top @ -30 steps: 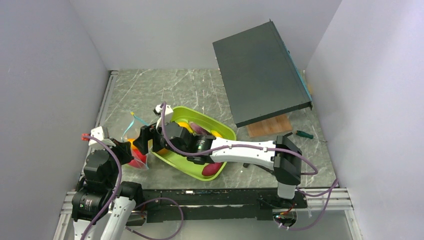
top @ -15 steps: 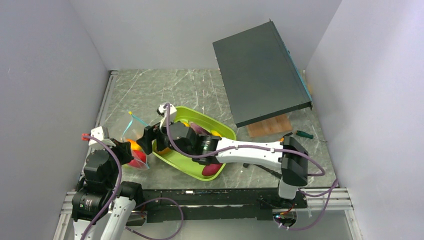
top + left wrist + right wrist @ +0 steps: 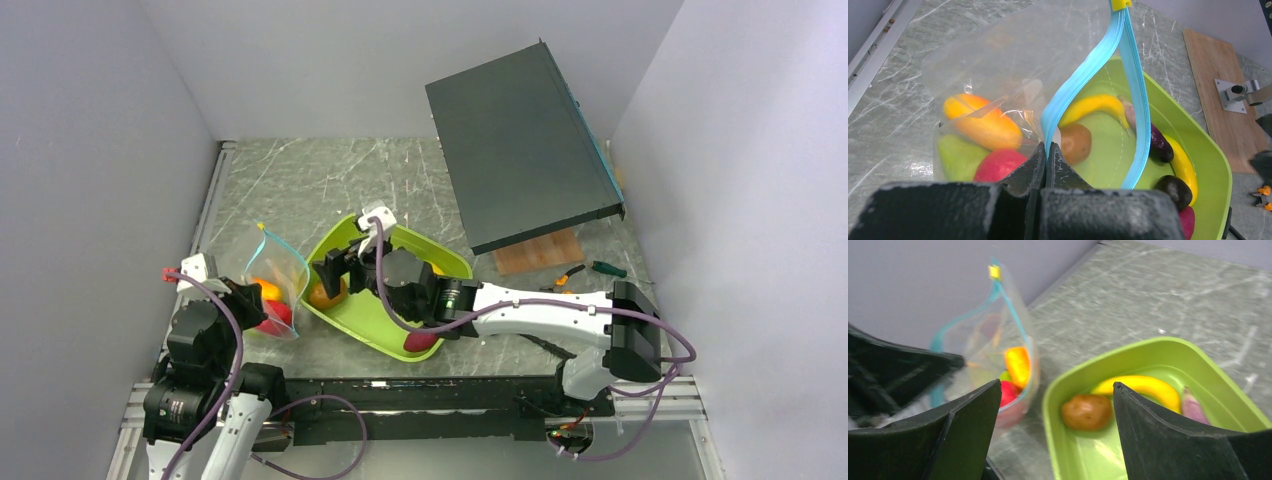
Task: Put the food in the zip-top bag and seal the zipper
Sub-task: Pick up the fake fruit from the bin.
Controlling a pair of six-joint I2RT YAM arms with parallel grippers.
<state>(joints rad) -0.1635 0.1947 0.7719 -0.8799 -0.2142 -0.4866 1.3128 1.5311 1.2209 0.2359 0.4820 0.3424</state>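
1. Drawing back rightward from the zip-top bag to above the lime tray with the right gripper, jaws spread and empty.
2. Pinching the zipper tight with the left gripper near the left edge, propping the mouth open around the orange piece, pear and apple.
3. Hovering right-handed over the brown piece, just below the spread fingers; banana stretching rightward beyond it.
4. Finding no readable writing.
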